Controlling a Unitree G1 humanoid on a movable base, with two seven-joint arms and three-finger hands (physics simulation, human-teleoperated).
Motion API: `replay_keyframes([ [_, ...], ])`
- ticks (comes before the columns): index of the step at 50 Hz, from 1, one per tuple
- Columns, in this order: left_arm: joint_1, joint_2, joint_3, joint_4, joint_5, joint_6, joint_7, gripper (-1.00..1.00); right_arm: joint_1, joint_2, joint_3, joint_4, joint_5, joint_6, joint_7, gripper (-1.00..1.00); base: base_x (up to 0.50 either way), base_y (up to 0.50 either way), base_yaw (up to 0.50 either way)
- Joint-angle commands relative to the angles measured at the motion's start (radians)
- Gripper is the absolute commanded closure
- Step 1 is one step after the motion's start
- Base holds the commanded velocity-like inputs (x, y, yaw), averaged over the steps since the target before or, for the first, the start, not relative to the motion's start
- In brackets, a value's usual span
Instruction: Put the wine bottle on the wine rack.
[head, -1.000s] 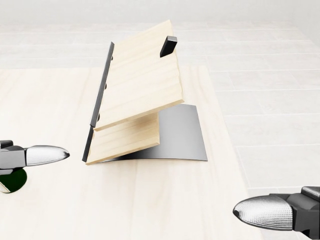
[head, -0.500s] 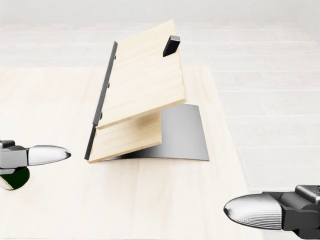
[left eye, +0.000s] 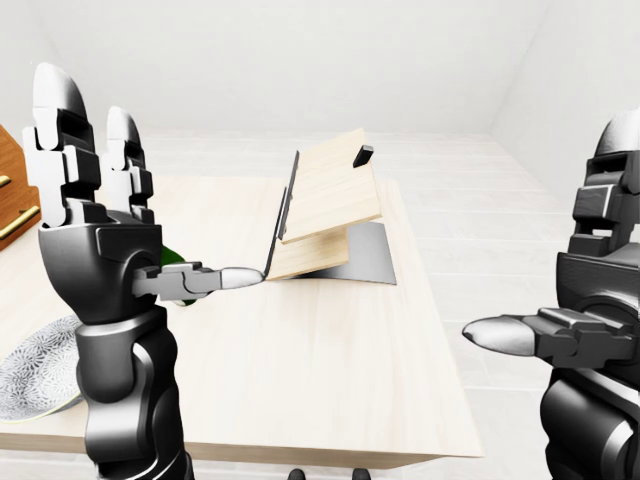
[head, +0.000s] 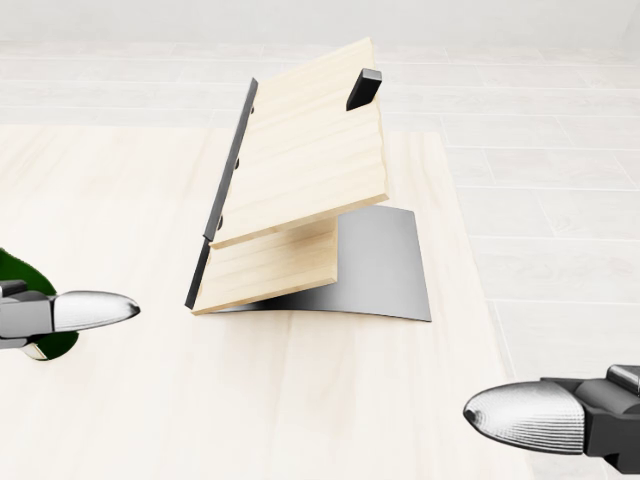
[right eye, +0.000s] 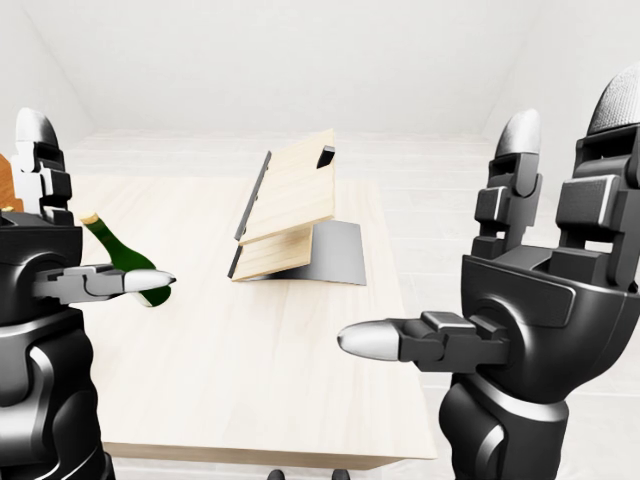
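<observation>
Left hand (left eye: 100, 230): raised at the left of the left-eye view, palm turned inward, two fingers (left eye: 60, 130) upright and spread, thumb pointing right toward the rack; fingers apart, pinching nothing; in the head view only the silver thumb tip shows at the left edge.
Right hand (right eye: 520, 290): raised at the right of the right-eye view, fingers upright and spread, thumb pointing left over the tabletop; empty; well apart from the rack and the bottle.
Bottle (right eye: 122, 260): dark green glass, pale stopper end; lies tilted on the tabletop at the left of the right-eye view, neck toward upper left, body toward lower right; partly behind the left thumb in that view; whether thumb and glass touch cannot be told; not on the rack; in the head view only a green patch shows at the left edge beside the thumb.
Rack (head: 300, 190): two pale wooden boards, slanted, one overlapping the other; dark strip along the left edges; small black block near the top right of the upper board; curved grey metal foot at lower right; stands on the tabletop, right of the bottle, well apart from it.
Tabletop (left eye: 330, 350): pale wood, rectangular; carries the rack and the bottle.
Plate (left eye: 35, 375): grey patterned, at the lower left of the left-eye view, partly behind the left arm.
Cabinet (left eye: 12, 205): brown wood with a brass handle, at the left edge of the left-eye view.
</observation>
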Motion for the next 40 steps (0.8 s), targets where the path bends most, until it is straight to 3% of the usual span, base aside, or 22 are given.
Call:
replay_keyframes([
  [1, -0.024, 0.012, 0.018, -0.02, 0.005, 0.0, 0.017, -1.0, 0.003, -0.038, -0.029, 0.0, 0.098, 0.0, -0.052, -1.0, 0.0, 0.0, 0.0],
  [8, -0.143, 0.079, 0.119, -0.054, -0.024, 0.0, 0.075, -1.0, 0.015, -0.069, -0.046, 0.0, 0.147, 0.0, -0.084, -1.0, 0.0, 0.0, 0.0],
  [11, -0.173, 0.163, 0.13, -0.054, 0.015, 0.0, 0.079, -1.0, 0.013, -0.096, -0.052, 0.0, 0.186, 0.0, -0.115, -1.0, 0.0, 0.0, 0.0],
  [15, -0.259, 0.209, 0.227, -0.063, -0.06, 0.0, 0.107, -1.0, 0.021, -0.145, -0.061, 0.0, 0.253, 0.0, -0.168, -1.0, 0.0, 0.0, 0.0],
  [20, -0.301, 0.283, 0.299, -0.05, -0.127, 0.0, 0.139, -1.0, 0.02, -0.193, -0.054, 0.0, 0.309, 0.0, -0.176, -1.0, 0.0, 0.0, 0.0],
  [29, -0.26, 0.361, 0.362, 0.0, -0.204, 0.0, 0.173, -1.0, 0.004, -0.268, -0.058, 0.0, 0.393, 0.0, -0.176, -1.0, 0.0, 0.0, 0.0],
  [35, -0.171, 0.365, 0.387, 0.033, -0.204, 0.0, 0.157, -1.0, 0.011, -0.324, -0.08, 0.0, 0.451, 0.0, -0.176, -1.0, 0.0, 0.0, 0.0],
  [40, -0.112, 0.358, 0.4, 0.069, -0.189, 0.0, 0.134, -1.0, 0.037, -0.286, -0.093, 0.0, 0.409, 0.0, -0.176, -1.0, 0.0, 0.0, 0.0],
])
